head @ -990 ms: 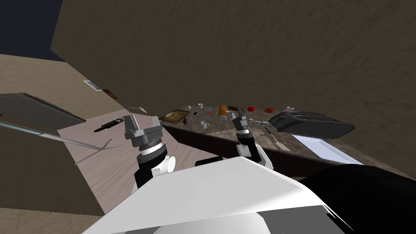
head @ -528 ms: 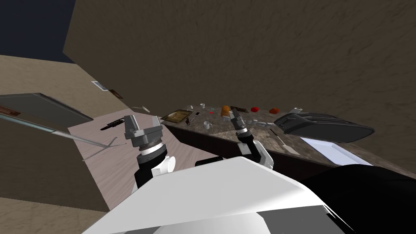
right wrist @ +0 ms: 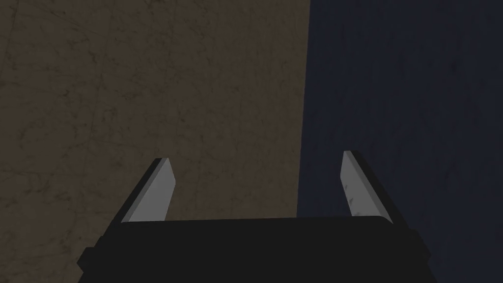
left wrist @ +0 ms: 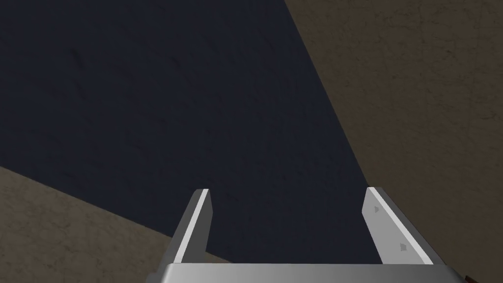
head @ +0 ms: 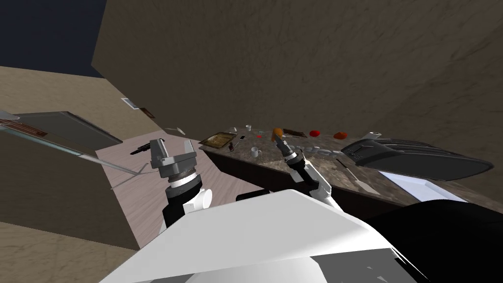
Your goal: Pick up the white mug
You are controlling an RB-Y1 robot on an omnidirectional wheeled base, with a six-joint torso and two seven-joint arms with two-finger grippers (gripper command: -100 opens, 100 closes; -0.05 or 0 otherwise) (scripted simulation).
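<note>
Our right gripper point(right wrist: 255, 164) and left gripper point(left wrist: 287, 194) gape wide, both empty. Reaching over the cluttered counter point(head: 269, 158), we could tip the white mug point(head: 255, 152), perhaps its neighbours too.

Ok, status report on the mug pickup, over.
Left gripper open, right gripper open, both empty. Mug upright on counter, untouched. Tray beside it, apart.

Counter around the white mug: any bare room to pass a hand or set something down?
Bare counter along the front edge, between the white mug and the spatula. Crowded: the back row, from tray to toaster.
</note>
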